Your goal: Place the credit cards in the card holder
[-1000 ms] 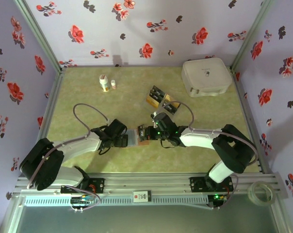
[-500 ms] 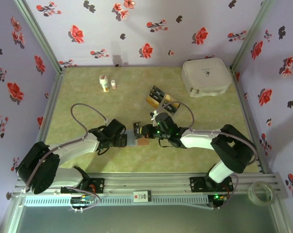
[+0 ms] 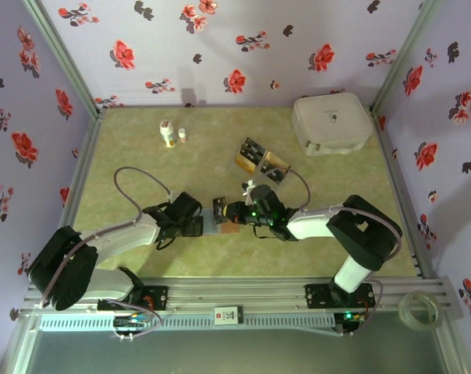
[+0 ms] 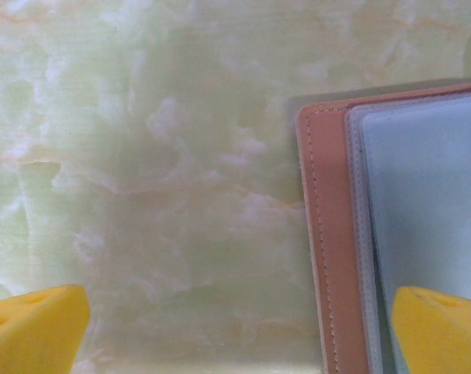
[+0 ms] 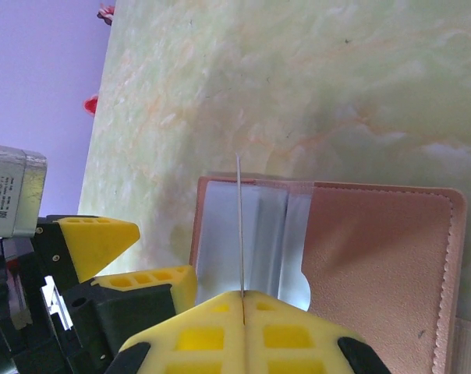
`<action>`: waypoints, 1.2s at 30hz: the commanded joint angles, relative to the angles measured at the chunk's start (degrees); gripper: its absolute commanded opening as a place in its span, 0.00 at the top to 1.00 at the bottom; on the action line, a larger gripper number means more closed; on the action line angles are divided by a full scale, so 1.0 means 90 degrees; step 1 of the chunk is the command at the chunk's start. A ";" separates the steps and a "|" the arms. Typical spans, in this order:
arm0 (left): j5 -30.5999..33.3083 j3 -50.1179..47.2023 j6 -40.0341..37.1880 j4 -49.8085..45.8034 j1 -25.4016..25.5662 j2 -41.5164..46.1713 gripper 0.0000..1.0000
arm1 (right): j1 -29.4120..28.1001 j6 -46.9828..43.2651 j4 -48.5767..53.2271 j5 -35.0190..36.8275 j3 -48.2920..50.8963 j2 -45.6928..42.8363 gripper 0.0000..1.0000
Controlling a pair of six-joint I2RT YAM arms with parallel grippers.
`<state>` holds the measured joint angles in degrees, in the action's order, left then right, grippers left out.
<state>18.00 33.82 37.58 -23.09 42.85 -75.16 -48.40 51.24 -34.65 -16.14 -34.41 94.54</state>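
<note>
1. The card holder [image 3: 222, 224] lies open on the table [image 3: 142, 171], near centre, btwn the two grippers. It is reddish-brown outside w/ grey-blue sleeves inside.
2. The right gripper [image 5: 242, 305] has its yellow fingers pressed together, pinching a thin card [image 5: 239, 226]. In the right wrist view the card is edge-on and stands upright over the holder's grey-blue sleeves. Its far edge is at the sleeve area; can't tell if it's actually in a slot.
3. The left gripper [image 4: 235, 331] has its jaws spread wide. One fingertip [image 4: 442, 327] is over the holder's grey-blue inside, and the other is over bare table beside the holder's stitched edge. Contact w/ the holder is unclear.
4. The other credit cards [image 3: 259, 158], black and gold, sit grouped further back behind the right gripper, apart from the holder.
5. Misc: a white case [image 3: 331, 123] in the back-right corner and two small bottles [image 3: 167, 134] back left.
</note>
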 commanded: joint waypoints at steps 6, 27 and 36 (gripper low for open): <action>0.0150 -0.0158 0.0251 0.0007 -0.0044 -0.0068 0.00 | -0.0042 0.0115 -0.0769 0.0067 0.0245 0.0264 1.00; 0.0203 -0.0222 0.0377 -0.0056 -0.0041 -0.0017 0.00 | -0.0023 0.0207 -0.1505 0.0143 0.0376 0.0653 1.00; 0.0199 -0.0223 0.0376 -0.0058 -0.0044 -0.0009 0.00 | -0.0023 0.0283 -0.1720 0.0124 0.0415 0.0859 1.00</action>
<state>18.04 32.82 40.16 -22.70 42.85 -75.16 -48.38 53.17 -47.48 -16.08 -31.68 101.27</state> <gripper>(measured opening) 0.997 0.045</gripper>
